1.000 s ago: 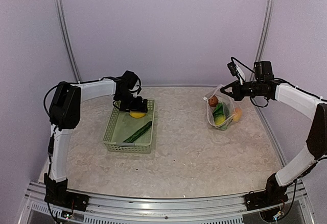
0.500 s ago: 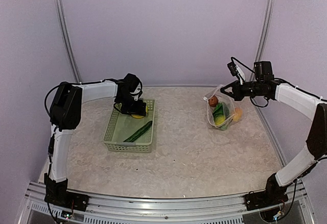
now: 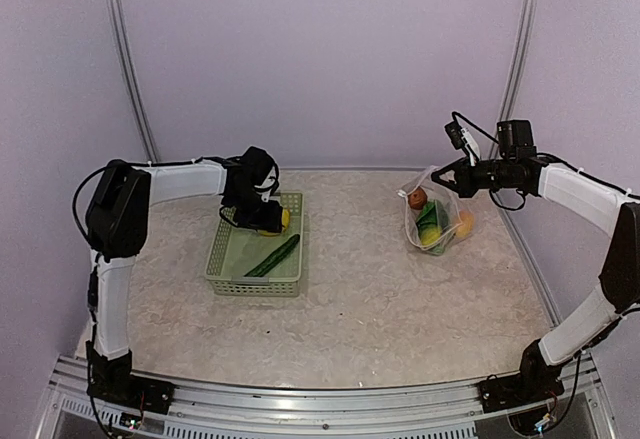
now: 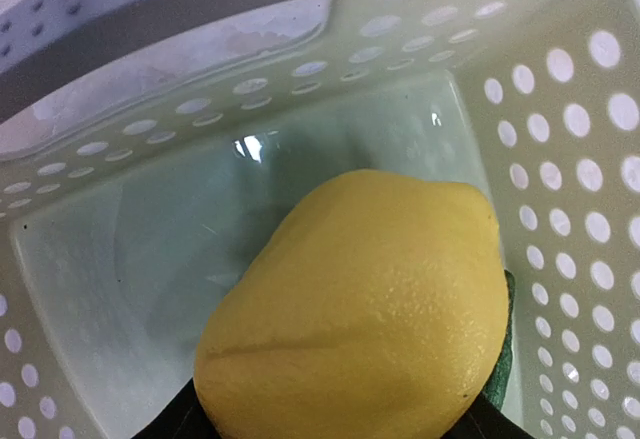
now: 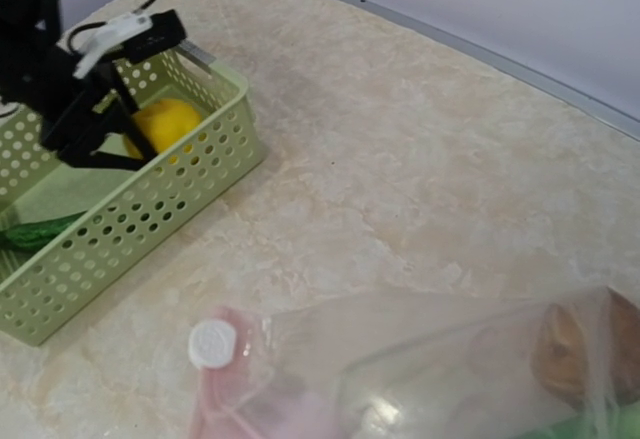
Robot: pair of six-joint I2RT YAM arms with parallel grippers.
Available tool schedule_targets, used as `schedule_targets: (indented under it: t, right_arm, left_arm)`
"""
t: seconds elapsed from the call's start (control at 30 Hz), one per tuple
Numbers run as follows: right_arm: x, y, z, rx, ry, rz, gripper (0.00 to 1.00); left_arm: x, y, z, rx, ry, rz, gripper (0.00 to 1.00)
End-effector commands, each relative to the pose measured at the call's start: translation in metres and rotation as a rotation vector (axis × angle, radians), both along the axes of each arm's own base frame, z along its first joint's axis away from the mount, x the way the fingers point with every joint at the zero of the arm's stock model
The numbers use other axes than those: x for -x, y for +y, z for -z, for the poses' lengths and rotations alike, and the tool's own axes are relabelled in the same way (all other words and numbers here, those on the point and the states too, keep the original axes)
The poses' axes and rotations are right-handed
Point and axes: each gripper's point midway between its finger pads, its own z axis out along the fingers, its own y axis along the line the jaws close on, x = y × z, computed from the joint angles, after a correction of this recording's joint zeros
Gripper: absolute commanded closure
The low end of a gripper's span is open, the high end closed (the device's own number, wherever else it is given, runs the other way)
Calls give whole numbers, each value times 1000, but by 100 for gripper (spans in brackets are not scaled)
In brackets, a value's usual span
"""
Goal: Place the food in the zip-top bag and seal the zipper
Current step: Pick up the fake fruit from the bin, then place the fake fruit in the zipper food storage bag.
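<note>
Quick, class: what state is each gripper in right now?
Left gripper: closed on the lemon in the basket.
Right gripper: closed on the zip-top bag, at its upper edge.

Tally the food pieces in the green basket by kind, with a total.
Lemon: 1, held in the left gripper
Cucumber: 1
Total: 2

On my screen the lemon (image 4: 350, 309) has a matt yellow skin, finely pitted like moulded plastic. The basket (image 4: 560, 89) is smooth pale green plastic, and I see a faint gloss where light glints off its floor. The bag (image 5: 430, 369) is clear, shiny film, and the worktop (image 5: 420, 159) looks like matt, mottled beige stone.
</note>
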Motion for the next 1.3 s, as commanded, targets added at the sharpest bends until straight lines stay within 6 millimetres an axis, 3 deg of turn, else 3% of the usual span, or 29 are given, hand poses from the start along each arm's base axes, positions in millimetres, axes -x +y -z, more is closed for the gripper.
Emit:
schedule_targets:
  t: [0.0, 0.17, 0.27, 0.43, 0.57, 0.73, 0.97, 1.27]
  right_arm:
    - [-2, 1, 4, 11, -6, -2, 100]
    - [-5, -2, 1, 25, -15, 19, 100]
    - [-8, -5, 0, 37, -14, 40, 100]
    - [-10, -2, -1, 59, 2, 36, 100]
    - [-12, 6, -3, 87, 14, 22, 100]
    - [-12, 25, -6, 106, 27, -14, 100]
    - [-7, 47, -14, 99, 26, -56, 100]
    - [-8, 63, -31, 28, 64, -87, 100]
  left_arm:
    - [17, -2, -44, -27, -83, 16, 67]
    - [39, -11, -83, -12, -145, 30, 67]
    - [56, -33, -109, 10, -187, 76, 67]
    - [83, -90, -164, 131, -273, 195, 67]
    - [107, -147, -205, 303, -305, 328, 67]
    - [126, -195, -244, 479, -309, 439, 67]
    - [141, -224, -246, 625, -221, 475, 69]
    - [146, -256, -222, 699, -117, 499, 70]
